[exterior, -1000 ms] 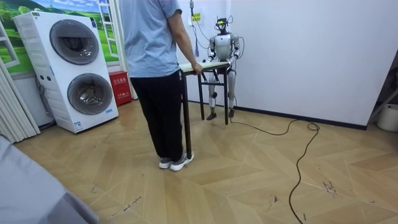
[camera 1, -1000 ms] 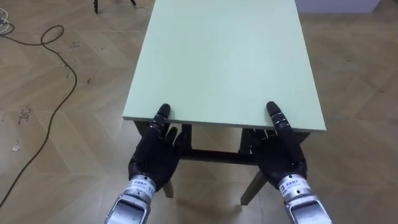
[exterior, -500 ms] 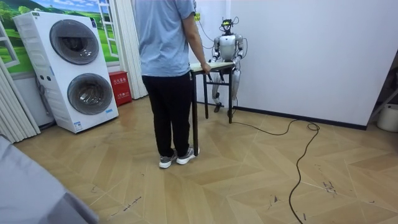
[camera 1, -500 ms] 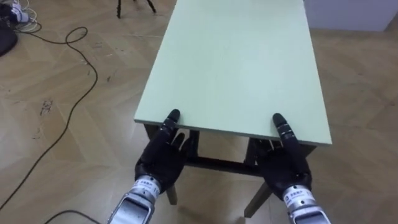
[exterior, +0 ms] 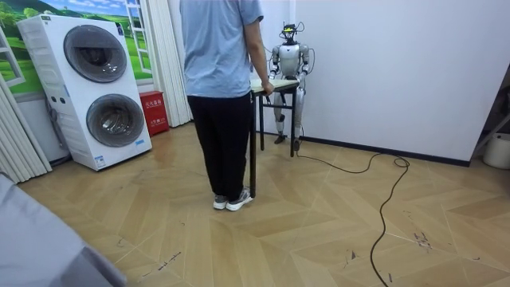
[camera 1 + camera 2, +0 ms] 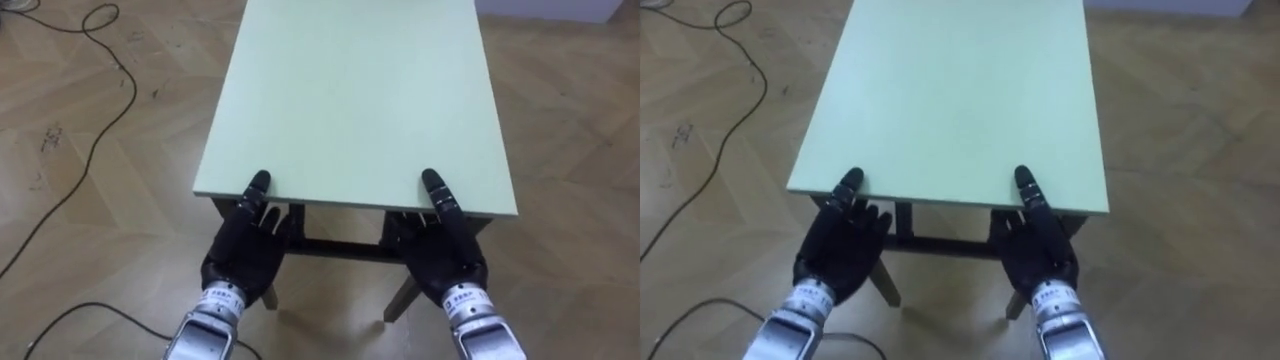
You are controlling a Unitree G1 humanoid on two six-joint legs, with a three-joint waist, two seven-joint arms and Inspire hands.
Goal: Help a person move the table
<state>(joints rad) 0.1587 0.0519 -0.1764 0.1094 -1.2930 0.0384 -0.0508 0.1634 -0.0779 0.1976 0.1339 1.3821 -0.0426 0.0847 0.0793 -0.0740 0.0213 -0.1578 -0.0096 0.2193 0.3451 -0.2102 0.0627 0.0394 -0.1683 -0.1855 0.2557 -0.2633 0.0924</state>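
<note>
black robot hand (image 6: 243,258), silver cuff; silver torso

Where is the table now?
In the room view, the table is near the centre, between the person and the robot, whose left hand and right hand clasp its near edge.

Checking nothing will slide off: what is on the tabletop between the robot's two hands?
Nothing: in the left eye view the table is bare between the left hand and the right hand.

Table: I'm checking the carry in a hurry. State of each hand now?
Left hand: at the table's near edge, reaching under it; grip cannot be told.
Right hand: at the same edge; cannot be told either.
</note>
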